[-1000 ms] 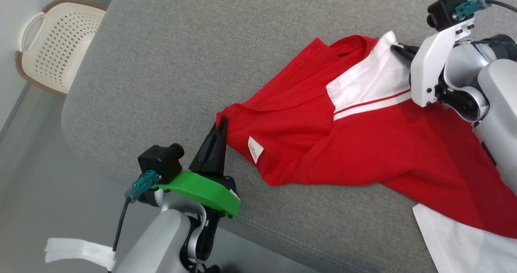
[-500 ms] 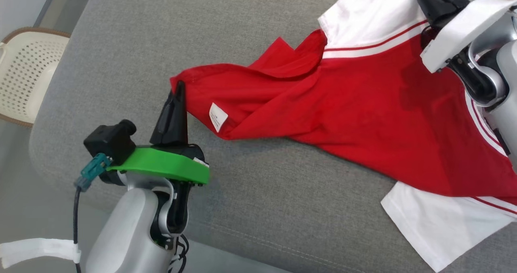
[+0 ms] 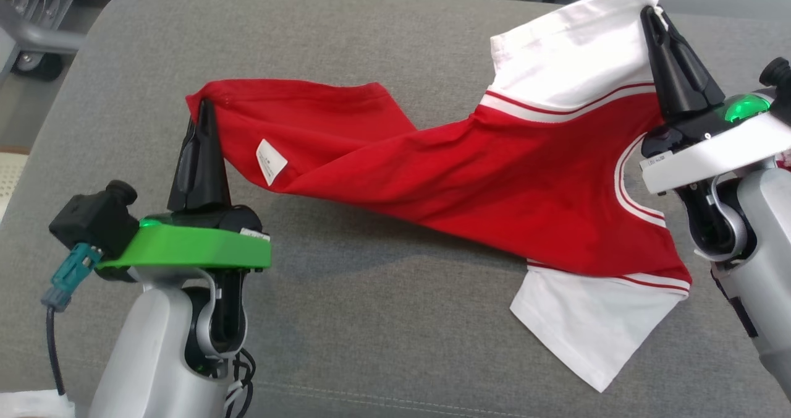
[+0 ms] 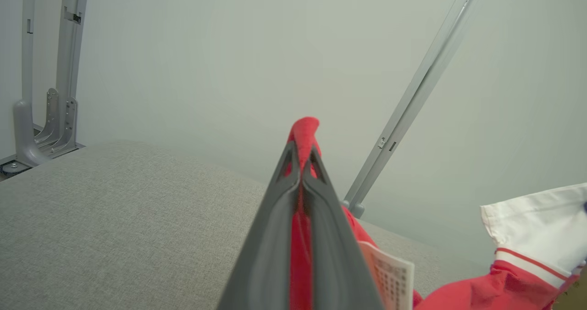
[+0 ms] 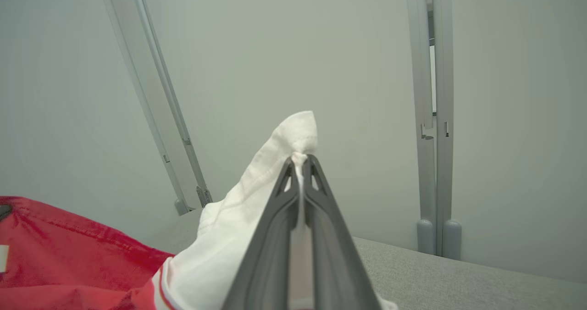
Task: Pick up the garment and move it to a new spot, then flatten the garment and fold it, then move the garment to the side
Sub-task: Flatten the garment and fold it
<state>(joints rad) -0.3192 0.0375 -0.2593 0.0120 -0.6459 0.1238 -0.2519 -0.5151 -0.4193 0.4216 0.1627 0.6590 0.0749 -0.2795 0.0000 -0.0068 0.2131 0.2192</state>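
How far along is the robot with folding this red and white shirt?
Pickup looks done: the left gripper is shut on a red corner and the right gripper on a white sleeve of the shirt, over the grey cushion. It hangs twisted between them. Flattening, folding and moving aside remain.

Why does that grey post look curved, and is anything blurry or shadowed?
Right wrist view: the wide-angle lens bows the post, and the right gripper looks soft near the lens. Head view: sharp, even light, faint shadow under the shirt.
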